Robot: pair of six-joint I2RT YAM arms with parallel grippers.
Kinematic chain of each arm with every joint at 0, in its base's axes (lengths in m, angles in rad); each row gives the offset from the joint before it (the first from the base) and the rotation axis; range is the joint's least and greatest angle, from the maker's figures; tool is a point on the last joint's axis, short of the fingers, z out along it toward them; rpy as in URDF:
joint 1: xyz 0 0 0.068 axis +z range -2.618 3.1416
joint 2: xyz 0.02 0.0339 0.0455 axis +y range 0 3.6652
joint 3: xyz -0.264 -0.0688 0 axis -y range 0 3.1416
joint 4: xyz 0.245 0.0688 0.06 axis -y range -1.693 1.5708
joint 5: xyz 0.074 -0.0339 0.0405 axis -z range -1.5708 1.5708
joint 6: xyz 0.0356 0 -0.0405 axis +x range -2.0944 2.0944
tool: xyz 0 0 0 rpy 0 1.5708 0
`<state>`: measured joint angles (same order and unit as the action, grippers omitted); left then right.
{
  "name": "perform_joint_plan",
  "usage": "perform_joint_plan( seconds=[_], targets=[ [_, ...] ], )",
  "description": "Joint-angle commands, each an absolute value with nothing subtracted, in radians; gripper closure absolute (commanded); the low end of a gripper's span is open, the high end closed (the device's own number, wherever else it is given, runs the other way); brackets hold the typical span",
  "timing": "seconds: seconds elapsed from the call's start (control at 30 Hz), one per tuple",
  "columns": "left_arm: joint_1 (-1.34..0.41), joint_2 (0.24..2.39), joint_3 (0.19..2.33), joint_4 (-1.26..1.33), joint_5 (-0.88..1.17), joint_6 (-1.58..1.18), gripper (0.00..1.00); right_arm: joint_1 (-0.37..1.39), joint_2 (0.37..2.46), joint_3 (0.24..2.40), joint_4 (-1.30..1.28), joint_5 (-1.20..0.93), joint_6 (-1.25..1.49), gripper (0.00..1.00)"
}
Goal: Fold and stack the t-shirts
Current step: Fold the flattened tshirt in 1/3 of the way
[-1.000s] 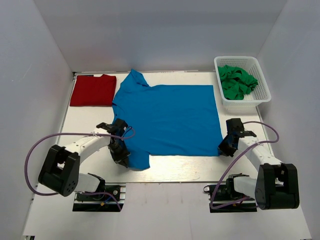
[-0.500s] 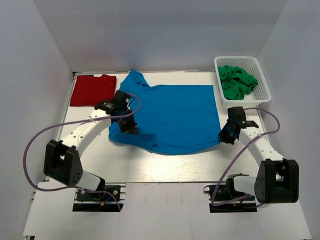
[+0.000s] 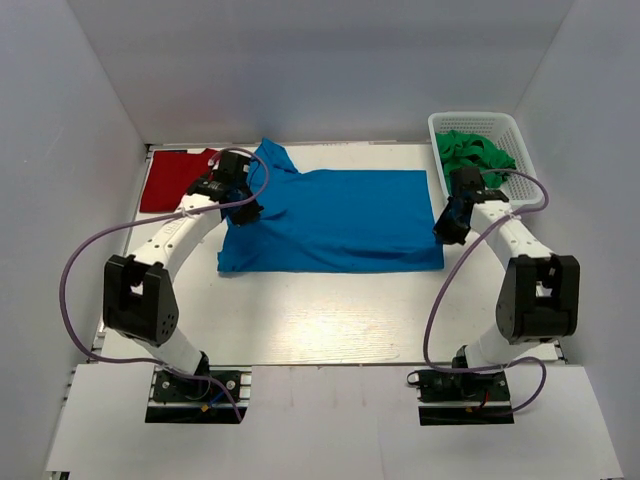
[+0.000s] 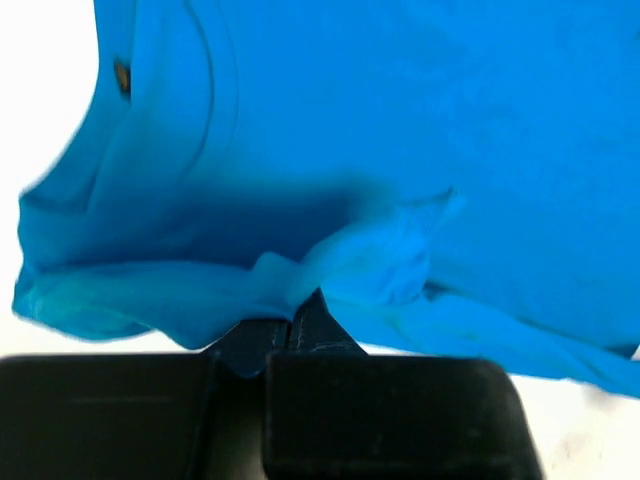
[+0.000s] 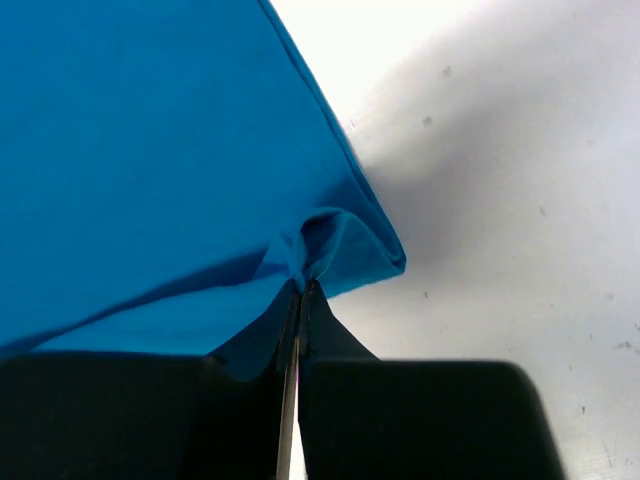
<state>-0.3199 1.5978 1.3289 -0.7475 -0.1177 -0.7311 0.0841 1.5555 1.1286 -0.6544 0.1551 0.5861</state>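
Observation:
The bright blue t-shirt [image 3: 330, 222] lies across the middle of the table, its near part doubled back toward the middle, with a straight fold along the near side. My left gripper [image 3: 244, 213] is shut on a bunched bit of its cloth [image 4: 370, 262] at the shirt's left side, near the collar. At the shirt's right edge my right gripper [image 3: 445, 229] is shut on a pinched corner of the blue cloth [image 5: 335, 245]. The dark red t-shirt [image 3: 172, 180] lies folded at the far left, partly behind my left arm.
A white basket [image 3: 522, 182] at the far right holds crumpled green cloth [image 3: 472, 163]. White walls close in the table on three sides. The arms' bases stand at the near edge.
Both grippers have carried the blue shirt's near edge away from me to about its middle, folding in the near part. The right gripper closed on its corner at the start.

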Motion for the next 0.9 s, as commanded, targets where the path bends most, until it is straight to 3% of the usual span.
perform_joint_plan(
  seconds=[0.0, 0.23, 0.27, 0.3, 0.33, 0.4, 0.43, 0.47, 0.5, 0.53, 0.6, 0.67, 0.7, 0.87],
  targets=[
    [-0.298, 1.623, 1.345, -0.614, -0.144, -0.698, 1.00, 0.075, 1.606, 1.231, -0.690, 0.186, 0.552, 1.00],
    [-0.269, 1.733, 1.374, -0.512, -0.155, -0.630, 1.00, 0.072, 1.762, 1.362, -0.715, 0.219, 0.538, 1.00],
    [-0.268, 1.753, 1.387, -0.512, -0.164, -0.621, 0.96, 0.072, 1.772, 1.379, -0.704, 0.238, 0.529, 1.00],
    [-0.259, 1.793, 1.400, -0.500, -0.164, -0.608, 0.95, 0.074, 1.778, 1.393, -0.697, 0.221, 0.528, 0.94],
    [-0.259, 1.814, 1.410, -0.474, -0.178, -0.594, 0.92, 0.077, 1.789, 1.402, -0.693, 0.213, 0.517, 0.67],
    [-0.247, 1.857, 1.443, -0.448, -0.178, -0.578, 0.49, 0.081, 1.773, 1.396, -0.637, 0.192, 0.485, 0.50],
    [-0.247, 1.902, 1.489, -0.448, -0.178, -0.578, 0.09, 0.081, 1.763, 1.393, -0.623, 0.126, 0.442, 0.44],
    [-0.235, 1.922, 1.520, -0.474, -0.178, -0.578, 0.00, 0.084, 1.749, 1.388, -0.585, 0.103, 0.437, 0.44],
    [-0.235, 1.939, 1.549, -0.497, -0.178, -0.578, 0.00, 0.084, 1.741, 1.390, -0.578, 0.078, 0.428, 0.44],
    [-0.235, 1.950, 1.590, -0.538, -0.195, -0.589, 0.00, 0.090, 1.730, 1.390, -0.569, 0.011, 0.385, 0.35],
    [-0.224, 1.939, 1.600, -0.549, -0.213, -0.601, 0.00, 0.101, 1.710, 1.373, -0.563, -0.072, 0.370, 0.30],
    [-0.224, 1.896, 1.586, -0.531, -0.213, -0.591, 0.00, 0.121, 1.660, 1.330, -0.511, -0.101, 0.348, 0.13],
    [-0.224, 1.882, 1.586, -0.520, -0.195, -0.580, 0.00, 0.127, 1.646, 1.313, -0.483, -0.113, 0.341, 0.10],
    [-0.233, 1.792, 1.422, -0.491, -0.074, -0.580, 0.00, 0.163, 1.565, 1.164, -0.419, -0.143, 0.342, 0.10]
  ],
)
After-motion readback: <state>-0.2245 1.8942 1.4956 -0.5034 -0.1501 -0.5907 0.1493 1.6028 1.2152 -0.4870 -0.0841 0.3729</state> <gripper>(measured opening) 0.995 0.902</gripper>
